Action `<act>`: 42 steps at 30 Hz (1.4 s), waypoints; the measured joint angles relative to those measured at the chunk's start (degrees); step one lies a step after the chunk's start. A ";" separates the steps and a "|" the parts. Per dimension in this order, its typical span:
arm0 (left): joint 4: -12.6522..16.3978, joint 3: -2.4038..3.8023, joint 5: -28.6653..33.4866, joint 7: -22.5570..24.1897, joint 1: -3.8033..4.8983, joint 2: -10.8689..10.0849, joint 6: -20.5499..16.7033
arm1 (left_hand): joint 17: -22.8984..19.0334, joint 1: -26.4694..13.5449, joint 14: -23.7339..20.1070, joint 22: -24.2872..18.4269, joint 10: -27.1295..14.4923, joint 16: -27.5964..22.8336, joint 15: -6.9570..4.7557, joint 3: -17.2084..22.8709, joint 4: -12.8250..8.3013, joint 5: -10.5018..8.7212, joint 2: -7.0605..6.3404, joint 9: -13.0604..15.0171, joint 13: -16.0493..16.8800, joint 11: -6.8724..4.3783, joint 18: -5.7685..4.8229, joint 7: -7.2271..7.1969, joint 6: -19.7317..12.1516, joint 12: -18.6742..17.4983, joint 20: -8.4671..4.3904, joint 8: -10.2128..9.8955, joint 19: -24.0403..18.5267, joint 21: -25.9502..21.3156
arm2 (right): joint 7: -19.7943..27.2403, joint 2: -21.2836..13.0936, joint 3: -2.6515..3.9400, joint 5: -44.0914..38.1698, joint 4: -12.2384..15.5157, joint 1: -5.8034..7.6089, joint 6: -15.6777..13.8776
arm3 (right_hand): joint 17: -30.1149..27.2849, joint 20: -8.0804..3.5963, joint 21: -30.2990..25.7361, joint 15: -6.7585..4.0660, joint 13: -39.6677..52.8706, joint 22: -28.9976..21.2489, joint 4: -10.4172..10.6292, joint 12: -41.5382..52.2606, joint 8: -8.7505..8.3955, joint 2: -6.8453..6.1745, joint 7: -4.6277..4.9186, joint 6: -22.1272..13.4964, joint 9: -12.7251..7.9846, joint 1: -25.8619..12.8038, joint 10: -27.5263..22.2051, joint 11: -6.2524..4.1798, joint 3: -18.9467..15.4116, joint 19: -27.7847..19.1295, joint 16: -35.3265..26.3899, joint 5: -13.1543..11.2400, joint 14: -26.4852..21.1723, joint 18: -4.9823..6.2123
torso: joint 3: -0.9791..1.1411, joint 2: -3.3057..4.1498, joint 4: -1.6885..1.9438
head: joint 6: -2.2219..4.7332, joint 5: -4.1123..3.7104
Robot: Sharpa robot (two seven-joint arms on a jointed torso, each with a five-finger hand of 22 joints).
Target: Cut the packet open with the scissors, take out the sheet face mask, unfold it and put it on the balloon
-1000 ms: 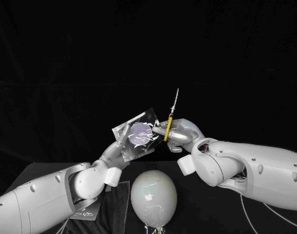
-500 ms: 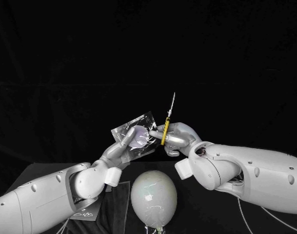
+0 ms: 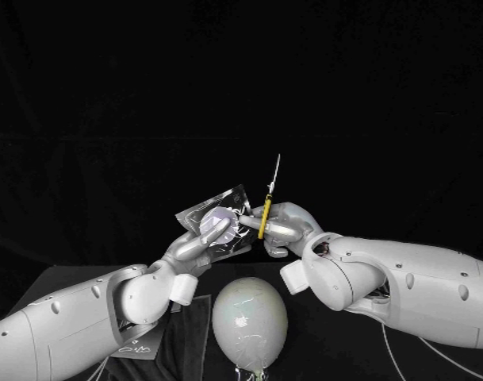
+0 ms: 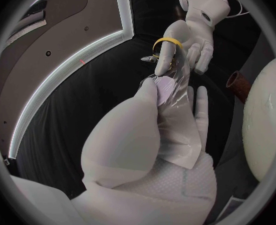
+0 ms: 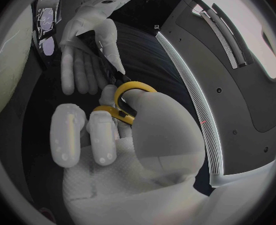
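My left hand (image 3: 196, 242) holds the clear face-mask packet (image 3: 216, 221) up above the table; the pale folded mask shows through it. In the left wrist view the packet (image 4: 175, 105) lies between my thumb and fingers. My right hand (image 3: 287, 226) grips the yellow-handled scissors (image 3: 269, 202), blades pointing up, right beside the packet's right edge. The yellow loops (image 5: 128, 102) sit around my right hand's fingers (image 5: 103, 135) in the right wrist view. The white balloon (image 3: 249, 316) stands on the table below both hands.
A second clear packet (image 3: 144, 337) lies on the black table by my left forearm. A brown cylinder (image 4: 237, 82) stands next to the balloon (image 4: 266, 125) in the left wrist view.
My right hand has moved slightly left and down with the scissors. The packet has tilted a little in my left hand.
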 measured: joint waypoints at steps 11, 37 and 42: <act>-0.17 0.03 -2.19 0.09 0.04 0.04 -0.76 | 0.34 2.92 2.37 -0.07 4.24 0.50 -1.15 3.77 1.50 0.00 2.37 -0.24 -0.28 -1.62 -0.02 -2.06 3.32 0.00 -0.24 0.99 1.05 0.00 | -0.60 0.50 -0.21 0.05 -0.85 -0.08 0.15 | 0.04 0.00 0.00 0.02 -0.11 -0.02 0.11 0.00 0.14 -0.17 0.00 0.00 0.00 -0.16 0.00 0.00 0.13 -0.01 0.00 -0.04 0.02 -0.24 | 0.00 0.00 0.00 | -0.20 0.02; 0.44 0.01 -7.28 2.03 0.04 -0.10 -10.41 | 13.51 -4.08 5.52 3.71 13.65 17.28 -4.97 16.70 -0.87 -0.27 1.74 0.13 2.42 -4.54 -0.19 -4.32 3.43 4.01 -3.03 7.09 5.65 6.54 | -1.37 -6.00 -1.67 -0.87 -0.14 -0.24 -0.11 | -5.13 3.65 -12.32 3.48 -37.61 0.00 3.92 -27.95 -6.65 -9.07 4.82 -8.22 -2.03 -8.33 2.12 -1.36 -7.56 -5.84 -3.79 0.09 0.21 1.64 | 0.02 -0.01 -0.13 | -0.16 -0.12; 0.34 0.05 -7.89 2.15 0.14 0.22 -12.20 | 16.85 -5.31 3.04 5.02 13.26 21.81 -5.12 18.39 -2.19 -0.29 1.18 0.13 3.46 -4.94 -0.22 -4.39 3.35 5.26 -2.95 7.54 4.65 8.40 | -1.31 -10.33 -2.21 -1.15 3.17 -1.98 -0.44 | -4.07 3.89 -11.14 3.48 -39.86 0.00 4.22 -28.64 -6.65 -7.76 4.15 -6.77 -2.12 -6.21 3.88 -1.85 -7.98 -5.26 -3.79 0.09 0.21 1.61 | 0.04 -0.01 -0.13 | -0.10 -0.25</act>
